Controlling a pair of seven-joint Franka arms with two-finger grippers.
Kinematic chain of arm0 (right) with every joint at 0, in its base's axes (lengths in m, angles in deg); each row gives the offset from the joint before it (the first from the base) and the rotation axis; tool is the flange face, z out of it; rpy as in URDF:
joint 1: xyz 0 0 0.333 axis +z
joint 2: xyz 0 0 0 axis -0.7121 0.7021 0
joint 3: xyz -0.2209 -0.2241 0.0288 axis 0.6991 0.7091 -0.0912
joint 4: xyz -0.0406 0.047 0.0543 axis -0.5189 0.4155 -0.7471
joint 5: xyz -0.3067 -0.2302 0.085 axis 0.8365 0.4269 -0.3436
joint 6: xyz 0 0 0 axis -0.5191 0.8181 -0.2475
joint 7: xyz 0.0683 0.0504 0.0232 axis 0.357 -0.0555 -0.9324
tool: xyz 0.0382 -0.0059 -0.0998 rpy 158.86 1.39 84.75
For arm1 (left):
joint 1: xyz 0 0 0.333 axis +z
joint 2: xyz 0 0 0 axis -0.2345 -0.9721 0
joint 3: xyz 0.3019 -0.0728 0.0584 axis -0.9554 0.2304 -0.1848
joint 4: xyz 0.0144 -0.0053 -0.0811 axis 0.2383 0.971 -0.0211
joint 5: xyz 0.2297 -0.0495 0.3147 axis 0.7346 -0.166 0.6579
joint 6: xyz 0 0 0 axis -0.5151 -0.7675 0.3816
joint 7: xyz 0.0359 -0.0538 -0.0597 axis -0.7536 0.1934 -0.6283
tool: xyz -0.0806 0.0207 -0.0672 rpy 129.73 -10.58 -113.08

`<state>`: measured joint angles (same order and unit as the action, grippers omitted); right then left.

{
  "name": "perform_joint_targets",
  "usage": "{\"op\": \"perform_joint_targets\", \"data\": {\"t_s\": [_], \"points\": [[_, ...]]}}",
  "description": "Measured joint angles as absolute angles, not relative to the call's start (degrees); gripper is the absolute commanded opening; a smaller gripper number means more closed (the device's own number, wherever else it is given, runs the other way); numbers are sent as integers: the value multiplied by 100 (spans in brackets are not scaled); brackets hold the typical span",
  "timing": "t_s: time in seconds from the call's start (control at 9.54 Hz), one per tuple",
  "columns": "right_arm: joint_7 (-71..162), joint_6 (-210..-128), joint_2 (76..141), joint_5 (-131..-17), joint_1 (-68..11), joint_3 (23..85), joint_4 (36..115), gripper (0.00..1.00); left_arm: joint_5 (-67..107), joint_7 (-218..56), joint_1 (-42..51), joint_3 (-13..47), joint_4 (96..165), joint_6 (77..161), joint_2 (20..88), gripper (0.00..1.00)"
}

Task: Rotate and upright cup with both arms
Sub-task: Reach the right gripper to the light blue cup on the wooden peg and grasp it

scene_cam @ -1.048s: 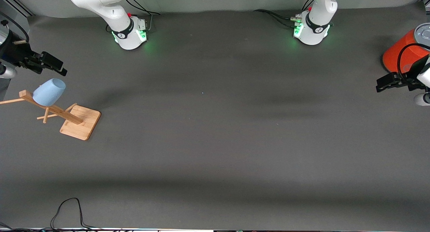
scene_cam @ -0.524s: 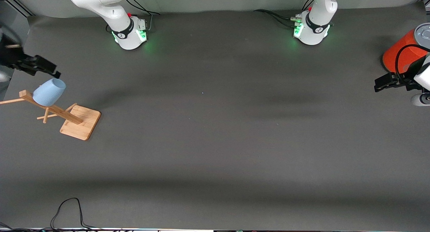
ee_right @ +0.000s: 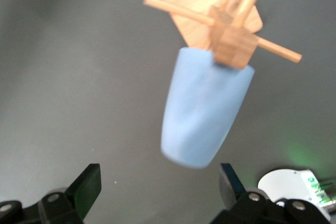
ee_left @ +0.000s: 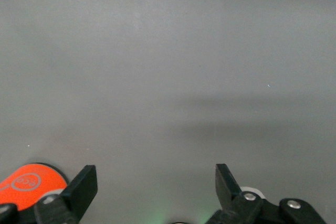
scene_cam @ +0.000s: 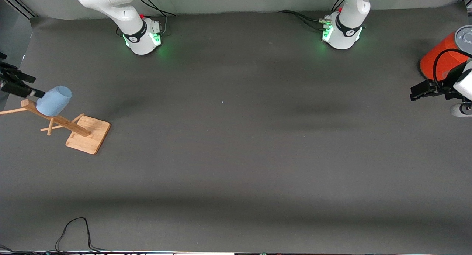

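Soft even overhead light, faint table shadows, blurred cup [ee_right: 205, 111].

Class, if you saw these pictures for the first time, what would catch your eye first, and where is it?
First, the small pale blue tumbler hung on a peg of the wooden rack, at the right arm's end of the table. The right gripper hovers beside it, fingers open. At the left arm's end stands a large orange cylinder with a grey top, with the open left gripper waiting in front of it.
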<state>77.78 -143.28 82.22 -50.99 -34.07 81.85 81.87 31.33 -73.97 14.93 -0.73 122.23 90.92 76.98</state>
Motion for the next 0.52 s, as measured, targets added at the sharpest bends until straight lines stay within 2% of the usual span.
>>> {"op": "perform_joint_targets", "data": {"t_s": [0.52], "points": [[8095, -14333, 8798, -5076, -3417, 8324, 8201, 100, 3133, -7397, 1493, -62, 12223, 9091, 7698, 100]]}}
